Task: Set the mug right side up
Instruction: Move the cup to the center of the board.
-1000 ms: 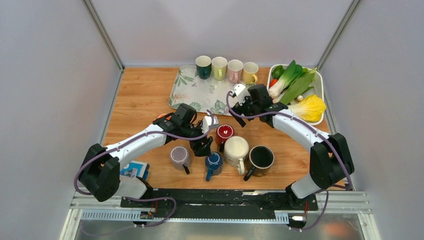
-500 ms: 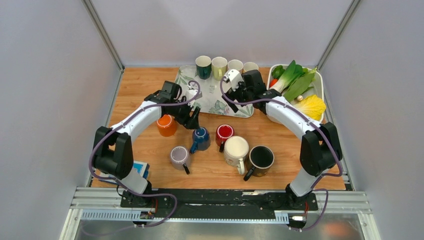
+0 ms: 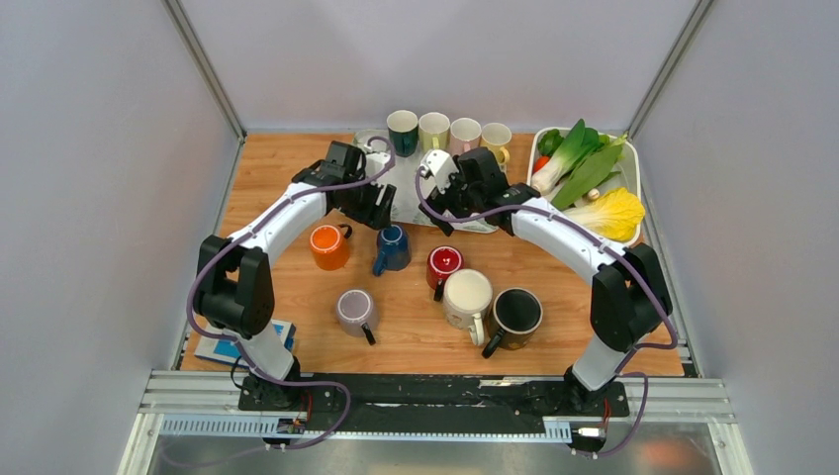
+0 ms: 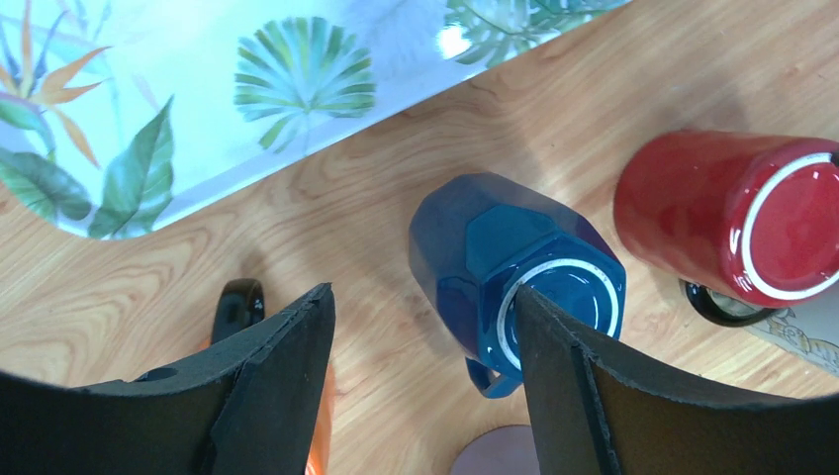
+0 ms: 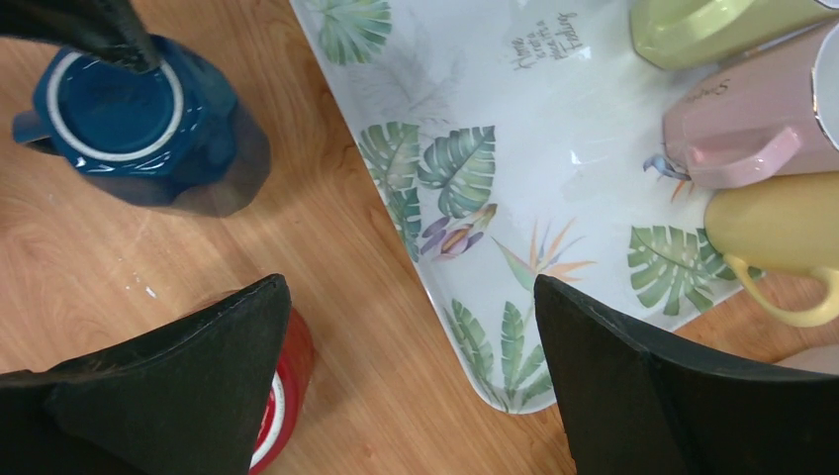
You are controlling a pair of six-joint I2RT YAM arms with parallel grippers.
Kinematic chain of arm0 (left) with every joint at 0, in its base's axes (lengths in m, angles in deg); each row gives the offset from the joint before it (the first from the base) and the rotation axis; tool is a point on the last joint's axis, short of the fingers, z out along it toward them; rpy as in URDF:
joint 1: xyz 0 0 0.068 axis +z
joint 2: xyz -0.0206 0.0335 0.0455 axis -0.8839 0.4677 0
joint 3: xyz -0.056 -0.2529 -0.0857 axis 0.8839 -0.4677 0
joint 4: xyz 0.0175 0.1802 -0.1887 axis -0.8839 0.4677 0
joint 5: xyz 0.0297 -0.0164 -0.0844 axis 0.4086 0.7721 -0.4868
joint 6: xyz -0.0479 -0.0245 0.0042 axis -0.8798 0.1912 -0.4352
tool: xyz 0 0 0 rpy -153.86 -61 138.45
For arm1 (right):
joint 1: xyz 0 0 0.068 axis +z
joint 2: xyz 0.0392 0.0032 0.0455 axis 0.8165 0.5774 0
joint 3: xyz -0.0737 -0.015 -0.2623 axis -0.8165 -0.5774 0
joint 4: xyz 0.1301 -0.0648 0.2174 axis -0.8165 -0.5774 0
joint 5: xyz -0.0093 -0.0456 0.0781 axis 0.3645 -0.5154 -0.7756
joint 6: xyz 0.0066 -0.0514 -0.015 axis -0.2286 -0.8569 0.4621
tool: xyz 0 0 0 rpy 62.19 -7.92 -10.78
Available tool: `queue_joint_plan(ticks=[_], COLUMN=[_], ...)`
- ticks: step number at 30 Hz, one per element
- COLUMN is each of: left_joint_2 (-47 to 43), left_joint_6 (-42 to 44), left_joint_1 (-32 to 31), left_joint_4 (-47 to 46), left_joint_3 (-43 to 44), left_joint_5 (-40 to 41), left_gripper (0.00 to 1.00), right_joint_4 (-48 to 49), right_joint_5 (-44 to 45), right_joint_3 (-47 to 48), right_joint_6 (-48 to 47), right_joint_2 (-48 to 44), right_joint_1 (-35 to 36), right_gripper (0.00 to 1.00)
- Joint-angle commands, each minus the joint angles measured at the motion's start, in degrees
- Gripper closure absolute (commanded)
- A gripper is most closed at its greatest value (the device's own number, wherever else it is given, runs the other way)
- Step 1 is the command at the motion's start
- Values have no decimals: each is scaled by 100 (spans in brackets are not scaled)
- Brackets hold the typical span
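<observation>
The blue mug (image 4: 505, 257) stands upside down, foot ring up, on the table (image 3: 287, 188) just off the leaf-print tray's (image 5: 554, 148) near edge, beside the red mug (image 3: 442, 262). The left gripper (image 4: 423, 295) is above it with its fingers spread, one tip at the foot ring, holding nothing. The right gripper (image 5: 411, 287) gapes empty. The step in hand looks like shifting the mug back toward the tray. Next, straddle the body, close, lift and roll it over.
</observation>
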State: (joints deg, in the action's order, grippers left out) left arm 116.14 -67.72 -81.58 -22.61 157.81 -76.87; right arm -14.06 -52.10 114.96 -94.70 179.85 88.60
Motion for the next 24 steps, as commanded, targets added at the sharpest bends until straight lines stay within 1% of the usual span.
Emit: queue_joint_plan(ticks=[1,3,6,8,10,13,15,19,22,24], left_joint_2=[-25,-199,-680,-1090,-1411,-1794,-2066,-2588,-2892,-2986], left_joint_6=[-126,-92,298,561,698,642,514,383,423,384], left_joint_1=[217,293,350,355,352,357,360,361,360,356], left_joint_4=[11,-11,-45,-189,-161,7,21,-268,-844,-1074], left_joint_3=[321,400,321,-80,-376,-745,-1081,-1786,-2430,-2655], left_joint_5=[244,6,-245,-341,-201,4,-57,-551,-1072,-1243], left_gripper=[25,23,20,18,18,17,17,17,17,17], right_joint_4=[71,67,88,81,77,86,82,75,88,102], right_joint_5=[-251,-298,-395,-420,-447,-490,-532,-608,-684,-630], right_joint_3=[30,66,117,216,314,405,405,359,334,354], right_joint_6=[-27,-41,-31,69,224,431,510,785,1014,1159], right_joint_2=[-46,34,216,407,625,770,798,842,922,989], right_joint_1=[152,250,362,411,435,465,516,576,601,605], right_gripper=[0,0,0,0,0,0,0,0,0,0])
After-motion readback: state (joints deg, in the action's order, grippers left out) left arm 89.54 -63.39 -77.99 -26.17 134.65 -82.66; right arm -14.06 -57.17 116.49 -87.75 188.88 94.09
